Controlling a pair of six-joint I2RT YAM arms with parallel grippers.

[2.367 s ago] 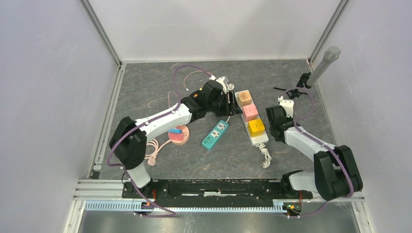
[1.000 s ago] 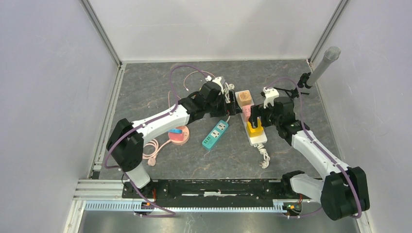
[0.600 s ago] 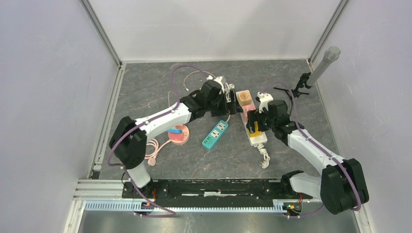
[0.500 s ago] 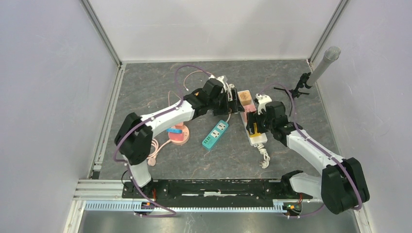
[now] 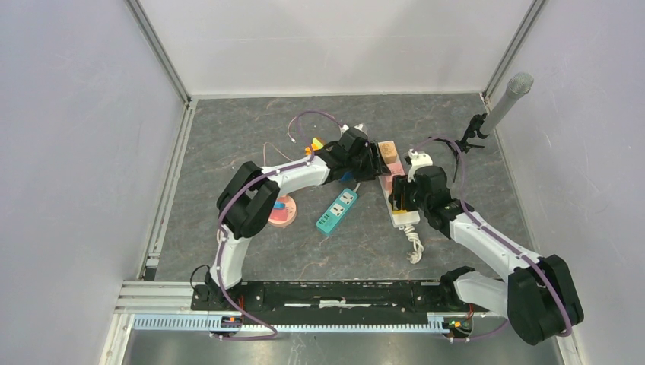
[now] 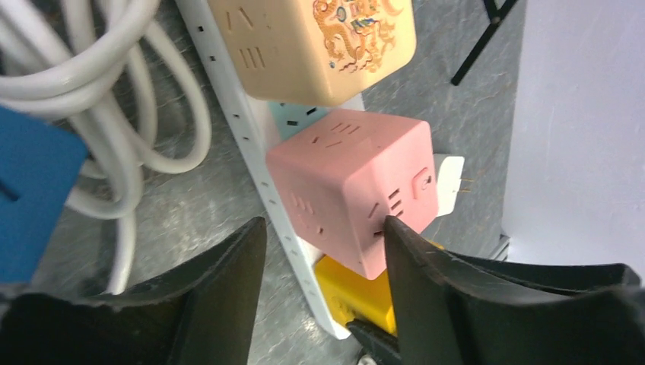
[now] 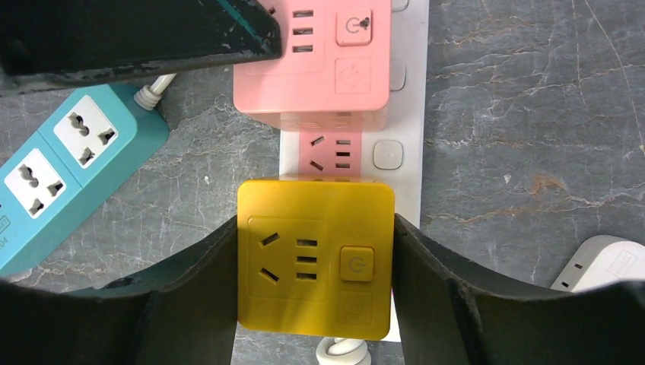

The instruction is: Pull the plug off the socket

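Observation:
A white socket strip (image 5: 405, 219) lies mid-table with three cube plugs on it: beige (image 5: 389, 150), pink (image 7: 304, 76) and yellow (image 7: 316, 258). My right gripper (image 7: 316, 228) is shut on the yellow plug, one finger flat on each side. In the top view that gripper (image 5: 401, 199) covers most of the plug. My left gripper (image 6: 323, 228) is at the pink cube (image 6: 342, 190). Its right finger (image 6: 426, 289) is over the cube's top, and its left fingertip sits at the strip's edge (image 6: 251, 129). The yellow plug (image 6: 357, 296) shows just below.
A teal power strip (image 5: 337, 210) lies left of the white one, close to my right gripper's left finger. A pink round object (image 5: 280, 213) sits farther left. White cables (image 6: 114, 91) loop beside the strip. A microphone stand (image 5: 502, 103) stands at the back right. The strip's coiled cord (image 5: 414, 247) trails toward me.
The right gripper moved left over the yellow plug, opened and now grips it. The left gripper came down to the pink cube, and its jaws narrowed.

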